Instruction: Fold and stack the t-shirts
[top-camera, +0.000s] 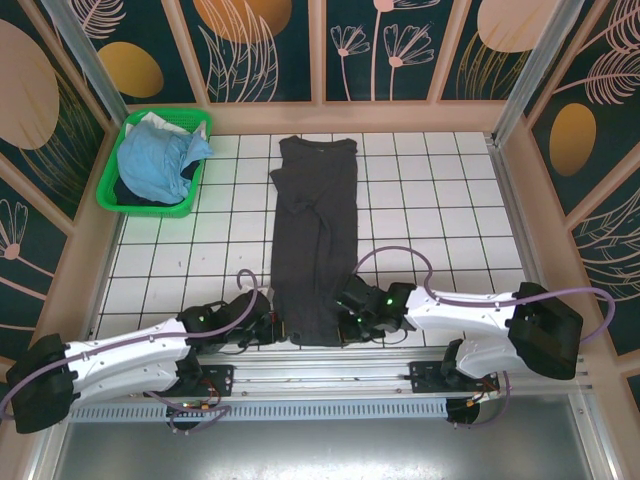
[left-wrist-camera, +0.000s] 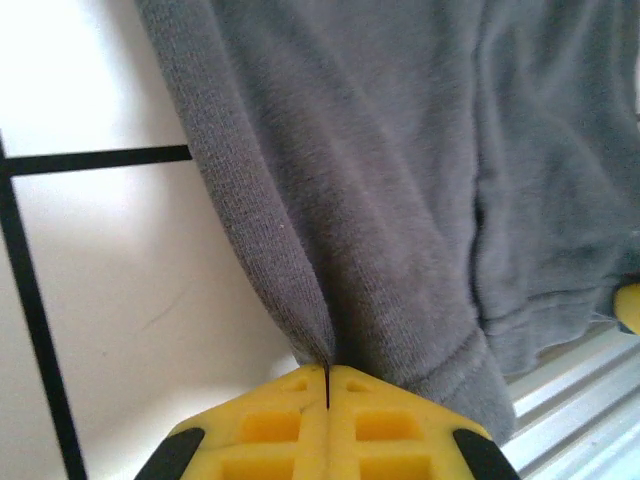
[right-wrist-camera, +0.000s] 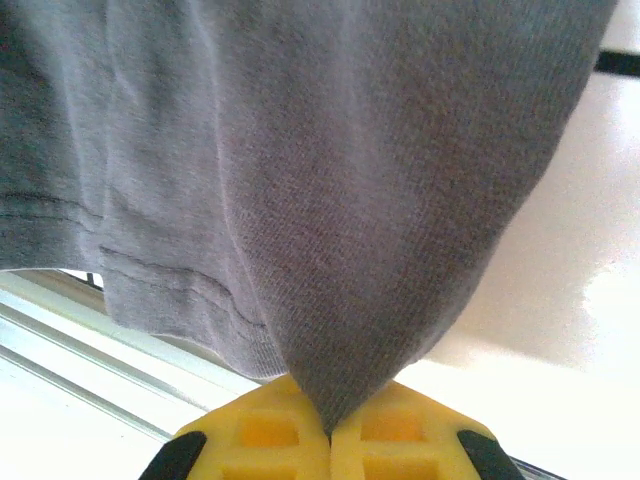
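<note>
Jaws of the left gripper (left-wrist-camera: 328, 378) and right gripper (right-wrist-camera: 330, 428) clamp the charcoal-grey t-shirt (top-camera: 315, 230) at its near hem corners. The cloth looks soft and limp, and will likely sag between them.

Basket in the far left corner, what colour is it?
The basket is bright green, best seen in the top external view.

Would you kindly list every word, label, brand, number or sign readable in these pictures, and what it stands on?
None can be read. The dark grey t-shirt is plain, the light blue t-shirt and green basket bear no print, and the wall panels carry flower and leaf patterns, not letters.
</note>
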